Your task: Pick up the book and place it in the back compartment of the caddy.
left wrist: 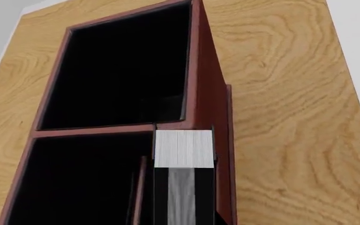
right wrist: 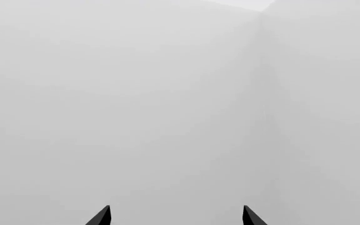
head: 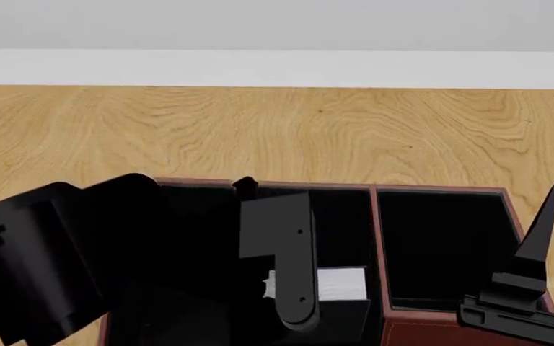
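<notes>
The caddy [head: 375,216] fills the lower head view, black inside with reddish-brown rims and dividers. My left gripper [head: 296,288] reaches down into its left part and is shut on the book [head: 343,283], whose white page block shows beside the finger. In the left wrist view the book [left wrist: 184,148] stands edge-on between the jaws of the left gripper [left wrist: 183,199], next to the caddy [left wrist: 196,70] side wall, at the divider between two compartments. My right gripper [head: 532,288] hangs at the caddy's right front corner, pointing up. In its own view the right gripper [right wrist: 176,215] is open and holds nothing.
The caddy rests on a wood-grain table [head: 287,130] that runs back to a pale wall [head: 277,29]. My left forearm [head: 46,259] covers the caddy's left end. The right wrist view shows only blank grey wall [right wrist: 180,93].
</notes>
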`<state>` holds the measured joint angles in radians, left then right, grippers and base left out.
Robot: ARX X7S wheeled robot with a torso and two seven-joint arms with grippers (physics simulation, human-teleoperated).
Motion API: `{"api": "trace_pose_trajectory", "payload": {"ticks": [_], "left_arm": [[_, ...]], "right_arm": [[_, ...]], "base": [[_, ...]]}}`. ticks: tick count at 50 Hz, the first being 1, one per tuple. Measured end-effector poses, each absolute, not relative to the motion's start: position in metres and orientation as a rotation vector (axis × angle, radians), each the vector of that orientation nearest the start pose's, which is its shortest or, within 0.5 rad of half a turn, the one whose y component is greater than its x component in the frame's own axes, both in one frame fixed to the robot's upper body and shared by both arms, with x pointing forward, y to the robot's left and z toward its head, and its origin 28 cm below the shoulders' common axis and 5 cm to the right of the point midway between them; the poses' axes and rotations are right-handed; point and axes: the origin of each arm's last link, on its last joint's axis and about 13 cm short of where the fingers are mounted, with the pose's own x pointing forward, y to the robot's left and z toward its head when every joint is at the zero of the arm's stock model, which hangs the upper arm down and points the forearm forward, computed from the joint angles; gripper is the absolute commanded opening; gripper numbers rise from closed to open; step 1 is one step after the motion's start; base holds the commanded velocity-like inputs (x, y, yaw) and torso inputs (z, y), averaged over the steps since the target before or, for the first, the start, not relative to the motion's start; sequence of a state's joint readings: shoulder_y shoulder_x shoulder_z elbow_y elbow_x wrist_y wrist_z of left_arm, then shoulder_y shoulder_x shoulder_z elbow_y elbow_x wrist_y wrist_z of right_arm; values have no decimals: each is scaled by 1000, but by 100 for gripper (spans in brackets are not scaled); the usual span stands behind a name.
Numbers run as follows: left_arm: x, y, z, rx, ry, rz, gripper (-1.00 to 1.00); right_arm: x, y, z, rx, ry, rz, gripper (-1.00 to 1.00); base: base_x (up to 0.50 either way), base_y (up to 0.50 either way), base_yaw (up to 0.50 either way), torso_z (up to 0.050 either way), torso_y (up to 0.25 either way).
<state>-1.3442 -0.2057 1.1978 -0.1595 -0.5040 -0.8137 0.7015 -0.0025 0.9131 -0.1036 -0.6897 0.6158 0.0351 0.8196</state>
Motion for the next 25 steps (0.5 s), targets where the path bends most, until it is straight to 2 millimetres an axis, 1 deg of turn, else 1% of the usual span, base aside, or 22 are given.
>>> {"api": "trace_pose_trajectory", "payload": {"ticks": [25], "left_arm": [[355, 112, 218, 818, 389, -1304, -100]], "right_arm": [[182, -175, 177, -78, -457, -259, 100]], "base": [[0, 0, 0, 0, 1]]}}
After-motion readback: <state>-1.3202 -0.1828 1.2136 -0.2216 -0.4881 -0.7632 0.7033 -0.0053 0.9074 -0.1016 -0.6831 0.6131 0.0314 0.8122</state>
